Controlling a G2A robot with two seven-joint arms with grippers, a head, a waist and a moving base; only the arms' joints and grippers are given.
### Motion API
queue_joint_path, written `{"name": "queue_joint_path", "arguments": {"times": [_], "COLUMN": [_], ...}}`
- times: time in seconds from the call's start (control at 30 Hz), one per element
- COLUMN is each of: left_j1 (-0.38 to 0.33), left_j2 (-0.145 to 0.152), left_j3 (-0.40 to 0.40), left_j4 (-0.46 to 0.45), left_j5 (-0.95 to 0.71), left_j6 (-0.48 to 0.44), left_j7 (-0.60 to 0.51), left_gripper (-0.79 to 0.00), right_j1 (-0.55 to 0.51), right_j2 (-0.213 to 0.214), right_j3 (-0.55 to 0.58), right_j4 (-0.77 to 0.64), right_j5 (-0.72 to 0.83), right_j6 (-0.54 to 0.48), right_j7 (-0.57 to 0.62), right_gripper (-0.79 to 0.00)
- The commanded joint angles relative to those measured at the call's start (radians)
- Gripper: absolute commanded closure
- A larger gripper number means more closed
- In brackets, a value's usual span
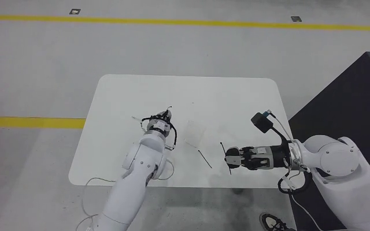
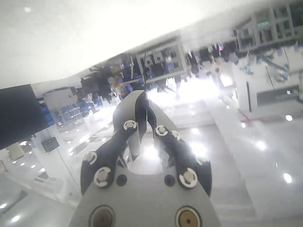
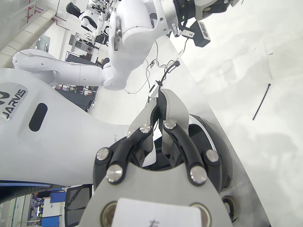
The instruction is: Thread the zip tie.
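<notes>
Right gripper (image 3: 161,94): fingers closed together. In the top view a black zip tie (image 1: 222,149) is seen crossing the tips and is judged to be pinched there, over the near side of the table (image 1: 243,98).
Left gripper (image 2: 144,95): closed on a thin black strand (image 2: 144,72) that runs out past the tips. Whether it is another tie cannot be told.
Loose tie (image 3: 261,102): laid flat on the table between the grippers, nearer the right one.
Step in hand: judged as grasp and presentation. No threading is seen, and the grippers are well apart.
Next move: the tail and the head would have to be brought together and finely aligned.
</notes>
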Motion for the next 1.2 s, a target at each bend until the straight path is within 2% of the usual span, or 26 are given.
{"name": "queue_joint_path", "arguments": {"times": [0.0, 0.03, 0.43, 0.6, 0.67, 0.77, 0.93, 1.03, 1.17], "left_j1": [0.043, 0.059, 0.06, 0.108, 0.122, 0.131, 0.11, 0.11, 0.11], "left_j2": [0.001, 0.001, 0.001, 0.012, 0.02, 0.02, 0.017, 0.009, 0.009], "left_j3": [-0.005, -0.015, -0.015, 0.048, 0.037, 0.042, 0.014, 0.005, 0.005], "left_j4": [-0.028, -0.034, -0.032, -0.06, -0.044, 0.014, 0.112, 0.138, 0.138], "left_j5": [0.03, 0.025, 0.037, 0.407, 0.663, 1.025, 1.471, 1.554, 1.554], "left_j6": [-0.025, -0.05, -0.05, -0.114, -0.214, -0.389, -0.538, -0.567, -0.567], "left_j7": [-0.097, -0.143, -0.146, -0.357, -0.397, -0.378, -0.297, -0.223, -0.223], "left_gripper": [0.0, 0.0, 0.0, 0.0, 0.0, 0.0, 0.0, 0.0, 0.0], "right_j1": [0.0, 0.0, 0.0, 0.0, 0.0, 0.0, 0.0, 0.0, 0.0], "right_j2": [0.0, 0.0, 0.0, 0.0, 0.0, 0.0, 0.0, 0.0, 0.0], "right_j3": [0.0, 0.0, 0.0, 0.0, 0.0, 0.0, 0.0, 0.0, 0.0], "right_j4": [0.0, 0.0, 0.0, 0.0, 0.0, 0.0, 0.0, 0.0, 0.0], "right_j5": [0.0, 0.0, 0.0, 0.0, 0.0, 0.0, 0.0, 0.0, 0.0], "right_j6": [0.0, 0.0, 0.0, 0.0, 0.0, 0.0, 0.0, 0.0, 0.0], "right_j7": [0.0, 0.0, 0.0, 0.0, 0.0, 0.0, 0.0, 0.0, 0.0], "right_gripper": [0.0, 0.0, 0.0, 0.0, 0.0, 0.0, 0.0, 0.0, 0.0]}}
